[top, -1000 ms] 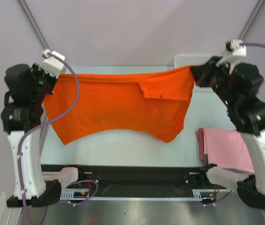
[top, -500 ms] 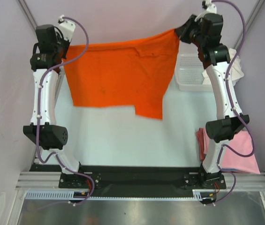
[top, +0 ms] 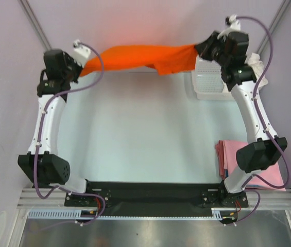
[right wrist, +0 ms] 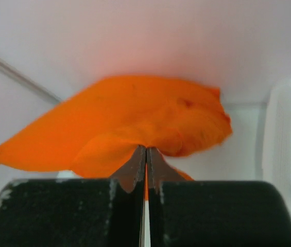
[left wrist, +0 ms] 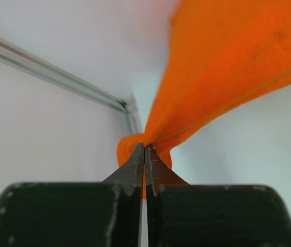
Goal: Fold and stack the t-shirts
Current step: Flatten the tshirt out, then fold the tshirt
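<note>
The orange t-shirt (top: pixel 140 55) hangs stretched in the air between my two grippers at the far edge of the table. My left gripper (top: pixel 83 66) is shut on its left corner; in the left wrist view the cloth (left wrist: pixel 227 62) runs up and right from the pinch (left wrist: pixel 146 149). My right gripper (top: pixel 201 50) is shut on its right corner; in the right wrist view the cloth (right wrist: pixel 135 121) billows ahead of the pinch (right wrist: pixel 146 149). Folded pale pink t-shirts (top: pixel 248 160) lie stacked at the near right, by the right arm's base. White cloth (top: pixel 254 60) shows behind the right arm.
A white lattice basket (top: pixel 208 81) stands at the far right, just below the right gripper. The pale table surface (top: pixel 145 134) lies between the arms. Walls close in on the left, right and back.
Both arms have swung away toward the far wall and lowered. The orange shirt, hanging spread as a sheet before, is now swept back into a narrow band at the table's far edge.
</note>
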You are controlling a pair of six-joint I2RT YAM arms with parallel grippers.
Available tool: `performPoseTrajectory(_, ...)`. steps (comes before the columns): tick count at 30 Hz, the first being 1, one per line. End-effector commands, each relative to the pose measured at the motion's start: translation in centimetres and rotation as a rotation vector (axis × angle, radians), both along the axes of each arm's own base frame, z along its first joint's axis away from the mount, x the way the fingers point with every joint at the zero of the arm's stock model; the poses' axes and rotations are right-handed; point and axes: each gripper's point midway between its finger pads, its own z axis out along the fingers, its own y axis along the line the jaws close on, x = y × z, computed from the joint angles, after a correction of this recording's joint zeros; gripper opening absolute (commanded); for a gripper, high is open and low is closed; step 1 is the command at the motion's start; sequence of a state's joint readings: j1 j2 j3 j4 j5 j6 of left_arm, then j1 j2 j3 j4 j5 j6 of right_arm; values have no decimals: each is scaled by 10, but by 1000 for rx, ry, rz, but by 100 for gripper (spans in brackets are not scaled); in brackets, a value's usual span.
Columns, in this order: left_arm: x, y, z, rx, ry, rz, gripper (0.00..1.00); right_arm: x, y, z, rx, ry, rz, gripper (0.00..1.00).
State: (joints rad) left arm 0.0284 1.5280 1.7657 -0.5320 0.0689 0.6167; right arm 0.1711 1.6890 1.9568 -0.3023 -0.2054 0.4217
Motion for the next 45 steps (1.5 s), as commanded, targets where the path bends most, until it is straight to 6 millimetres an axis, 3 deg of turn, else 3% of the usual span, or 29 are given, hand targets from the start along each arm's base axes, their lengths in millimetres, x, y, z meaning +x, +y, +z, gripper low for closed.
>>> performPoseTrajectory(1, -24, -13, -71, 108, 110, -133, 0, -27, -3, -48, 18, 102, 14, 0)
performPoseTrajectory(2, -31, -13, -90, 105, 149, -136, 0, -27, -2, -84, 16, 183, 12, 0)
performPoseTrajectory(3, -38, -13, -107, 128, 181, -147, 0, -41, -4, -86, 26, 184, 13, 0)
performPoseTrajectory(4, -46, -11, -119, 140, 205, -149, 0, -52, -4, -130, 21, 279, 18, 0)
performPoseTrajectory(5, -60, -12, -157, 153, 286, -167, 0, -61, -2, -145, 34, 315, 31, 0)
performPoseTrajectory(6, -68, -11, -174, 161, 322, -173, 0, -74, -1, -152, 36, 338, 36, 0)
performPoseTrajectory(7, -75, -10, -185, 167, 340, -175, 0, -87, -2, -192, 26, 430, 36, 0)
performPoseTrajectory(8, -89, -10, -215, 169, 409, -186, 0, -97, -1, -209, 17, 480, 41, 0)
performPoseTrajectory(10, -104, -8, -239, 180, 468, -187, 0, -116, 1, -240, 0, 556, 51, 0)
performPoseTrajectory(11, -117, -6, -258, 191, 517, -191, 0, -133, 0, -272, -16, 637, 51, 0)
performPoseTrajectory(13, -133, -2, -277, 209, 577, -191, 0, -151, 5, -291, -12, 689, 64, 0)
performPoseTrajectory(14, -146, 0, -289, 229, 616, -196, 0, -167, 5, -314, -23, 753, 68, 0)
performPoseTrajectory(18, -181, 6, -309, 265, 702, -196, 0, -206, 6, -346, -84, 864, 67, 0)
performPoseTrajectory(22, -207, 9, -319, 270, 768, -201, 0, -232, 1, -358, -89, 917, 50, 0)
performPoseTrajectory(24, -204, 10, -317, 257, 762, -188, 0, -229, 0, -352, -90, 875, 49, 0)
performPoseTrajectory(26, -186, 9, -310, 241, 710, -169, 1, -213, 6, -340, -89, 811, 76, 0)
performPoseTrajectory(27, -178, 9, -307, 234, 691, -159, 1, -207, 9, -345, -101, 824, 91, 0)
performPoseTrajectory(29, -152, 9, -297, 210, 633, -129, 2, -182, 13, -333, -119, 761, 96, 0)
performPoseTrajectory(31, -132, 8, -291, 192, 599, -120, 3, -163, 13, -346, -136, 776, 104, 0)
performPoseTrajectory(33, -113, 8, -291, 171, 599, -109, 5, -139, 16, -342, -148, 743, 117, 0)
performPoseTrajectory(34, -105, 6, -290, 163, 591, -111, 5, -132, 16, -356, -164, 774, 117, 0)
performPoseTrajectory(35, -95, 6, -285, 155, 575, -108, 5, -123, 17, -354, -177, 759, 119, 0)
performPoseTrajectory(36, -90, 5, -295, 151, 604, -114, 5, -111, 19, -347, -178, 738, 116, 0)
performPoseTrajectory(37, -83, 6, -295, 150, 597, -109, 5, -104, 20, -356, -184, 755, 125, 0)
performPoseTrajectory(39, -72, 8, -300, 152, 608, -96, 5, -89, 21, -353, -184, 737, 127, 0)
performPoseTrajectory(45, -45, 13, -304, 160, 602, -67, 6, -62, 10, -372, -180, 762, 111, 0)
